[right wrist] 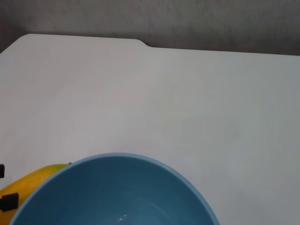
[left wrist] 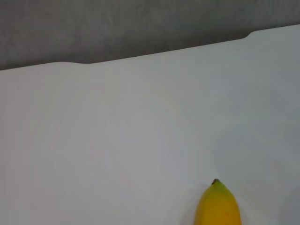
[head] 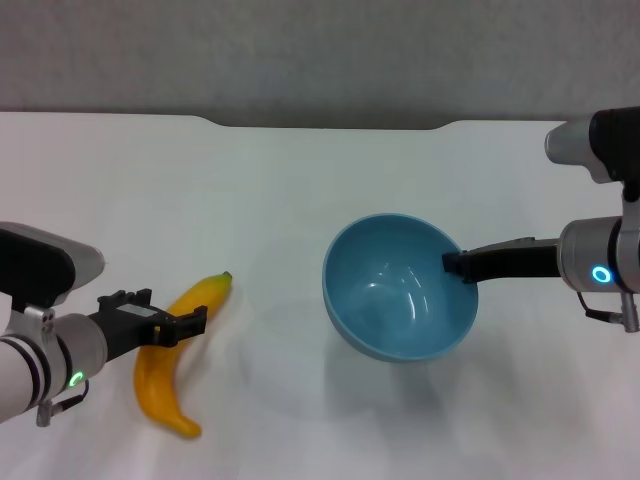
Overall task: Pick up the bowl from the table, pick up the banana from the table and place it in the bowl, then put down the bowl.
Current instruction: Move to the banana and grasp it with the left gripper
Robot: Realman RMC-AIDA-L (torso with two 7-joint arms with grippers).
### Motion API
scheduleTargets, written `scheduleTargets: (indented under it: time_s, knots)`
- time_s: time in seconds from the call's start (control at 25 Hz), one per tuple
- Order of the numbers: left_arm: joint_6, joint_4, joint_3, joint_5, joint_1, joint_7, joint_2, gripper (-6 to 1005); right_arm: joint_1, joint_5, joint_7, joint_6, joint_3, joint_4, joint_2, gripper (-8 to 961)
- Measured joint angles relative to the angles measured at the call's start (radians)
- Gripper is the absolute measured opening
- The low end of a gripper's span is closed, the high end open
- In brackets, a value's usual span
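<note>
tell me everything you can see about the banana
The banana is yellow-orange, smooth and unblemished, gently curved, with a small dark green stem tip pointing toward the table's far edge. It lies on the white table, on the robot's left, apart from the light-blue bowl. The left gripper is at its middle, fingers either side of it; they are open and do not press on it. Its blunt end points toward the robot.

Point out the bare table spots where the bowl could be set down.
Bare white table runs along the far side, between the notched edge and the bowl. A second free strip lies between the banana and the bowl. It is crowded at the left claw, open around the banana, and where the right claw grips the bowl's rim.
</note>
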Motion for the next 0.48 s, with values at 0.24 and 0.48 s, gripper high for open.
scheduleTargets:
  time_s: [0.24, 0.48]
  knots:
    - [-0.009, 0.032, 0.003, -0.005, -0.011, -0.007, 0.002, 887, 0.003, 0.0, 0.0, 0.0, 0.0, -0.002, 0.001, 61]
    - [-0.025, 0.074, 0.003, -0.005, -0.035, -0.008, 0.002, 882, 0.003, 0.002, 0.0, 0.0, -0.004, -0.005, 0.002, 64]
